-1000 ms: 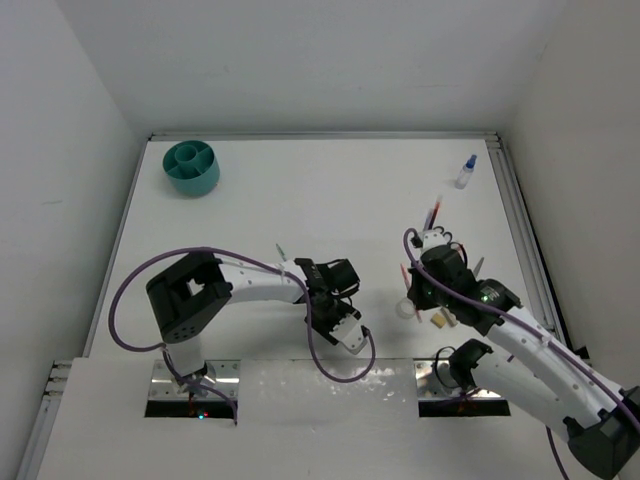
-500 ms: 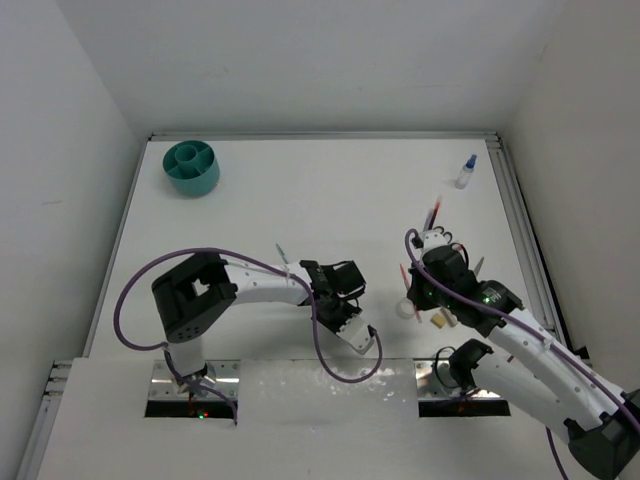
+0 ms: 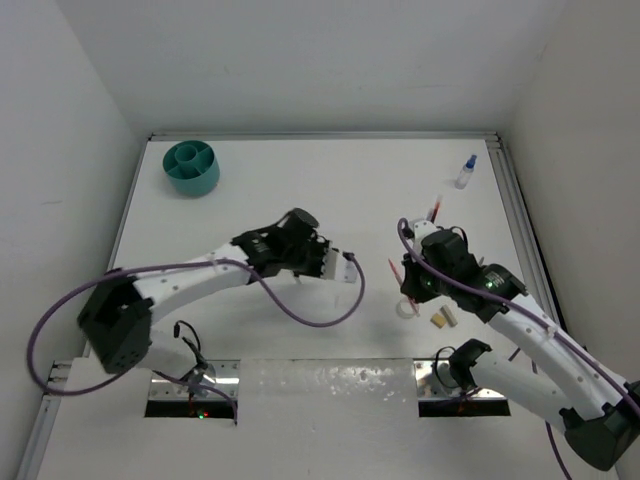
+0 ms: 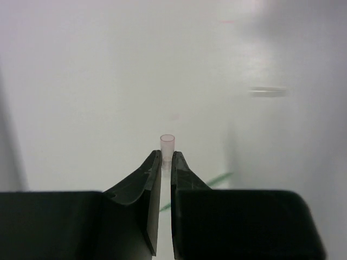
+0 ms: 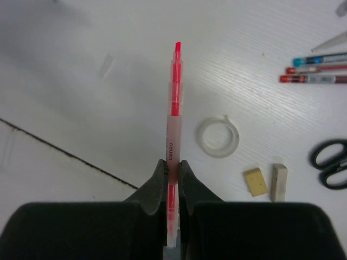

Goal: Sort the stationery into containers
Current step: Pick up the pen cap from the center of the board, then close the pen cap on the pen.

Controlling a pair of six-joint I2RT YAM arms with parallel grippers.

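Table (image 3: 300, 190): wrist views show left claw (image 4: 166, 156) pinching tube (image 4: 167, 142), right claw (image 5: 171, 164) red pen (image 5: 174, 92).

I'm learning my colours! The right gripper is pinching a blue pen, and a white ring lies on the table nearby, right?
Not quite: the pen in the right gripper is red, not blue; the right wrist view shows it. The white ring does lie nearby on the table.

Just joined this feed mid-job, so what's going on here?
The right gripper is shut on a thin red pen; the left gripper is shut on a small clear tube. Both are far from the round teal plastic pot. A white tape ring, tan blocks and black-handled scissors lie loose.
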